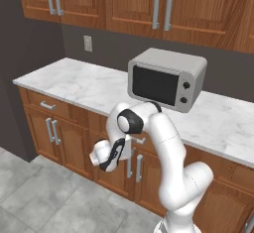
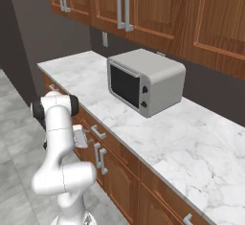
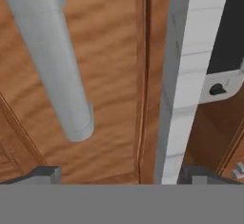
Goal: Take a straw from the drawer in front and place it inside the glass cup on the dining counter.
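Observation:
My gripper [image 3: 124, 175] is open, its two dark fingertips [image 3: 47, 173] standing wide apart, and it points at close range at the brown wood front of the drawer [image 3: 114, 75]. The drawer's silver bar handle [image 3: 57, 66] runs slantwise across the hand view and ends just ahead of the left fingertip. In the left base view the gripper [image 1: 130, 146] hangs low against the drawer [image 1: 145, 145] under the counter edge. From the right base view the gripper [image 2: 82, 138] sits beside the drawer's handle [image 2: 98, 132]. The drawer looks shut. The straw, glass cup and dining counter are out of view.
A silver microwave [image 1: 166, 78] stands on the marble wall counter [image 1: 74, 83] above the drawer. A narrower drawer [image 1: 48, 105] and cabinet doors with vertical handles [image 1: 53, 130] lie to the left. Upper cabinets [image 1: 129, 4] hang above. Grey tile floor [image 1: 44, 197] spreads in front.

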Available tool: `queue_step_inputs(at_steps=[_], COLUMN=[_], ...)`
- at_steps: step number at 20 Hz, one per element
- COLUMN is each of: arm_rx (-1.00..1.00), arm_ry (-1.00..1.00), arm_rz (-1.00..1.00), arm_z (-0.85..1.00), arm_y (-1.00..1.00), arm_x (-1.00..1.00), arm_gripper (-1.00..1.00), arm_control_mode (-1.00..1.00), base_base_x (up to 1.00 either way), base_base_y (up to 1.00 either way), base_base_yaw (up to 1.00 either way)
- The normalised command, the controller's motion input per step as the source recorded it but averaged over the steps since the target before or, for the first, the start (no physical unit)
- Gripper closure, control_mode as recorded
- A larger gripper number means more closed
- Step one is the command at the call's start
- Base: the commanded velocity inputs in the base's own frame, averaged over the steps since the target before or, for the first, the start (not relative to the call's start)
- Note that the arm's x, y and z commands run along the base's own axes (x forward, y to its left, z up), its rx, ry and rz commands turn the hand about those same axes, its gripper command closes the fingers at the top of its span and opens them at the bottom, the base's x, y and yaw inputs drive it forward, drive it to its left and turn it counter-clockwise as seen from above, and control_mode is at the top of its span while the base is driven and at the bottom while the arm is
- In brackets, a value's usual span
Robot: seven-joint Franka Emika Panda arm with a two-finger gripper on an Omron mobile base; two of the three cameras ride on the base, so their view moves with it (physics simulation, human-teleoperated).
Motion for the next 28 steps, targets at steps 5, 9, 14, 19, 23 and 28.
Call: queue_step_inputs(at_steps=[5,9,14,19,23,28], arm_rx=[0.00,0.00,0.00,0.00,0.00,0.00], arm_ry=[0.00,0.00,0.00,-0.04,-0.08,-0.09], arm_rz=[0.01,0.05,0.16,0.23,0.16,0.08], arm_z=[-0.28,-0.29,-0.24,-0.06,0.00,0.00], arm_y=[-0.13,-0.06,0.00,0.00,0.00,0.00], arm_x=[0.26,0.23,0.15,0.12,0.12,0.03], arm_gripper=[-1.00,-1.00,-1.00,-1.00,-1.00,-1.00], arm_control_mode=[-1.00,-1.00,-1.00,-1.00,-1.00,-1.00], base_base_x=[0.00,0.00,0.00,0.00,0.00,0.00], base_base_y=[0.00,0.00,0.00,0.00,0.00,0.00], base_base_yaw=[0.00,0.00,0.00,0.00,0.00,0.00])
